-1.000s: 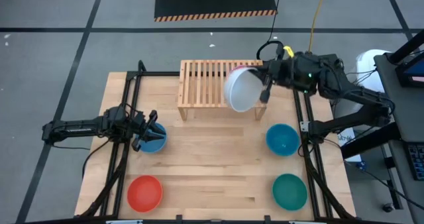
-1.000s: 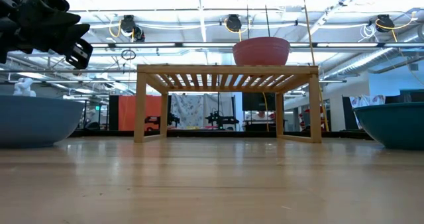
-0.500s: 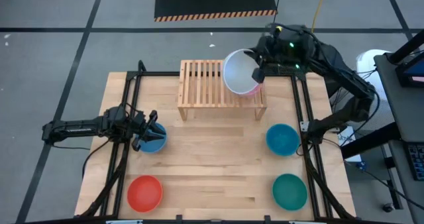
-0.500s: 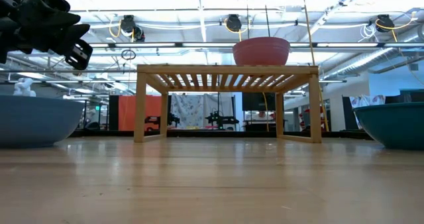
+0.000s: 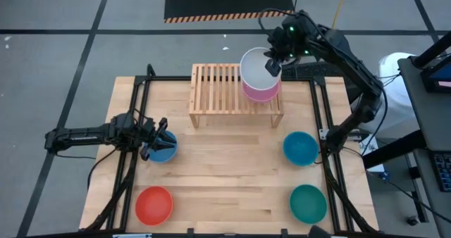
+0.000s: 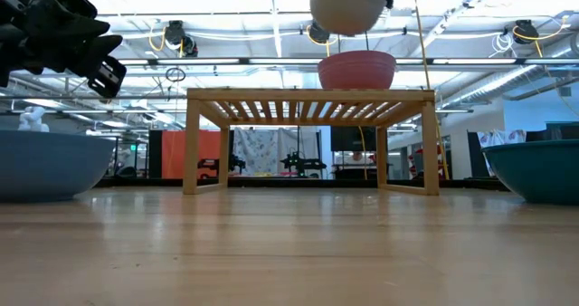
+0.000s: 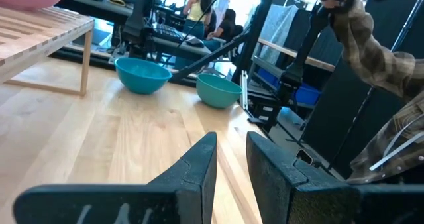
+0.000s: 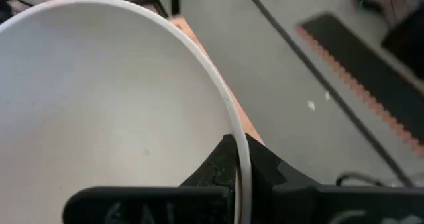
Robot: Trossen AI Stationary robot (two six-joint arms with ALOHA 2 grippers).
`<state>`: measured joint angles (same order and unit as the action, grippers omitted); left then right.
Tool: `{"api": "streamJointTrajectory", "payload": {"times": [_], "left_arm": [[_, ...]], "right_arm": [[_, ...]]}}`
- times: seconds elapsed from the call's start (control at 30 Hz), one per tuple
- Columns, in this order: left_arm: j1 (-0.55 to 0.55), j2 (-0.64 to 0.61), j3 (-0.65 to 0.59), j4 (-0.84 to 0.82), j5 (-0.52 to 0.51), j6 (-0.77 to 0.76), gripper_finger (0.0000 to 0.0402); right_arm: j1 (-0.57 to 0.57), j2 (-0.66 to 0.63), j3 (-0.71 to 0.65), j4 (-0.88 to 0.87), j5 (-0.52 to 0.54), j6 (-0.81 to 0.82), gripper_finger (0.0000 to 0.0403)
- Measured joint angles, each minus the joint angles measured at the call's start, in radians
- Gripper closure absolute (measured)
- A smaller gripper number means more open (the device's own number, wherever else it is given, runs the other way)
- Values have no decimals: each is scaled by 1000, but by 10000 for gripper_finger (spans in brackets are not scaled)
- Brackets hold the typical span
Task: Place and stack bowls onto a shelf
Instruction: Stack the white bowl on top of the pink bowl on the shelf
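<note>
My right gripper (image 5: 273, 63) is shut on a white bowl (image 5: 258, 69) and holds it in the air above a pink bowl (image 5: 262, 92). The pink bowl stands on its base at the right end of the light-wood shelf (image 5: 218, 86). In the low view the white bowl (image 6: 346, 9) hangs upright, clear above the pink bowl (image 6: 356, 71). My left gripper (image 5: 159, 139) stands open at the left of the table, over the left rim of a blue bowl (image 5: 166, 152). Nothing shows between its fingers (image 7: 230, 144). My right gripper pinches the white bowl's rim (image 8: 236, 159) on the side toward the table's right, one finger (image 8: 211, 169) inside the bowl and one outside. The fingers slant down from the far right. The bowl is lifted clear, mouth up, about level.
A blue bowl (image 5: 301, 148) and a green bowl (image 5: 309, 203) stand on the right of the table, a red bowl (image 5: 154, 204) at the near left. The shelf's left part (image 5: 208, 83) is bare. A person's plaid sleeve (image 7: 371, 45) shows beyond the table's near edge.
My right gripper has carried the white bowl toward the table's far edge, from in front of the shelf's right end to above the pink bowl. The wrist has turned, and the bowl has gone from tipped on its side to mouth up.
</note>
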<state>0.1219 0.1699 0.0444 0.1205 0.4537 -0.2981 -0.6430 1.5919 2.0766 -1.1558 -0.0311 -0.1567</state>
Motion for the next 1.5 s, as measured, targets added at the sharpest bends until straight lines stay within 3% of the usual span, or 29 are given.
{"api": "streamJointTrajectory", "payload": {"times": [0.43,0.7,1.1,1.5], "left_arm": [[0,0,0,-29,0,-16,314],[0,0,0,-28,0,-19,314],[0,0,0,-27,0,-22,314],[0,0,0,-26,0,-26,314]], "right_arm": [[-32,78,0,-185,-1,-2,403],[-32,92,0,-181,-96,-16,403],[-38,92,-30,-196,-157,-26,403],[-61,92,-110,-171,-155,-65,403]]}}
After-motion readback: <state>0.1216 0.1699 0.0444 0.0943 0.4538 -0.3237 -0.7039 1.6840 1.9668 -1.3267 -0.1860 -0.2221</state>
